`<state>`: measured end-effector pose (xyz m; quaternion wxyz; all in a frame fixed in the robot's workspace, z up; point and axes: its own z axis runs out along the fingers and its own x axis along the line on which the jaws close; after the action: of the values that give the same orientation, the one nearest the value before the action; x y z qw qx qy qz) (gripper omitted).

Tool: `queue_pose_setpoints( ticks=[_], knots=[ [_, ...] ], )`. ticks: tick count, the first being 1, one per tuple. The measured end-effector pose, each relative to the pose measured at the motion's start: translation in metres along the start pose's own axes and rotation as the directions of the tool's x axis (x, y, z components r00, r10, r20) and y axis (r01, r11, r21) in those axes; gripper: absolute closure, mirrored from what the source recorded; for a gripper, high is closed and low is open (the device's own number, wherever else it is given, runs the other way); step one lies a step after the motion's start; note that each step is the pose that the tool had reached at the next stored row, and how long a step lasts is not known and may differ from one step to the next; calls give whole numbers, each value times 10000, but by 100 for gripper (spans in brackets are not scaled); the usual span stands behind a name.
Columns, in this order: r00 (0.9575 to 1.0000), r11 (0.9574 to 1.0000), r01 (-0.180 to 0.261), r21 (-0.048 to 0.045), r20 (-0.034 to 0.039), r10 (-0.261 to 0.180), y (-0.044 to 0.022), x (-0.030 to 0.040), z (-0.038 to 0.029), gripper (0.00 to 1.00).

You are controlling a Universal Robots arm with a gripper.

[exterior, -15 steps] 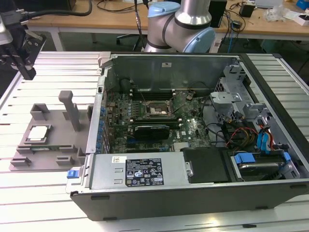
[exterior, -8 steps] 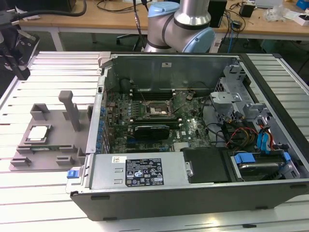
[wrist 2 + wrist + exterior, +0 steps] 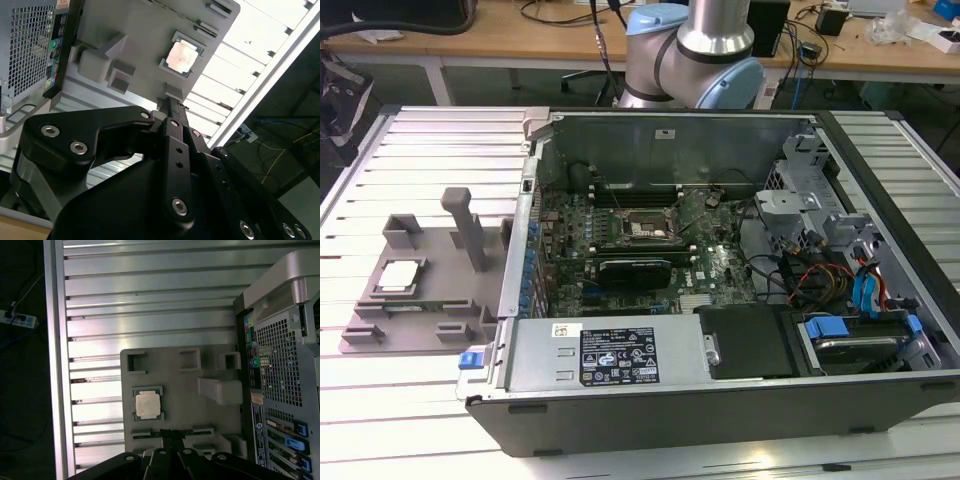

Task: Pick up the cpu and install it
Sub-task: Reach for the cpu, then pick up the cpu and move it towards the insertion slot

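Cpu lies in grey tray, on exterior view's left of case. Tool above tray's edge, pressed together, empty; slatted surface around.

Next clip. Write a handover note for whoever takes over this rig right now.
Tool: shut, empty, pointed at the tray, clear of the cpu.
Cpu: lying flat in its tray pocket, to the exterior view's left of the case.
Done: nothing shows yet.
Left: the cpu is not picked up and not in the socket.
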<state>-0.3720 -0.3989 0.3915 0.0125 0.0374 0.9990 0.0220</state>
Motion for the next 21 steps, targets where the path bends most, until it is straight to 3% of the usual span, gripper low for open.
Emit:
queue_pose_setpoints(
  ticks=[16, 18, 21],
  knots=[
    [10000, 10000, 0, 0, 0, 0, -1, 17, 0, 89],
    [10000, 10000, 0, 0, 0, 0, -1, 18, -1, 64],
    [10000, 10000, 0, 0, 0, 0, -1, 18, -1, 46]
  ],
)
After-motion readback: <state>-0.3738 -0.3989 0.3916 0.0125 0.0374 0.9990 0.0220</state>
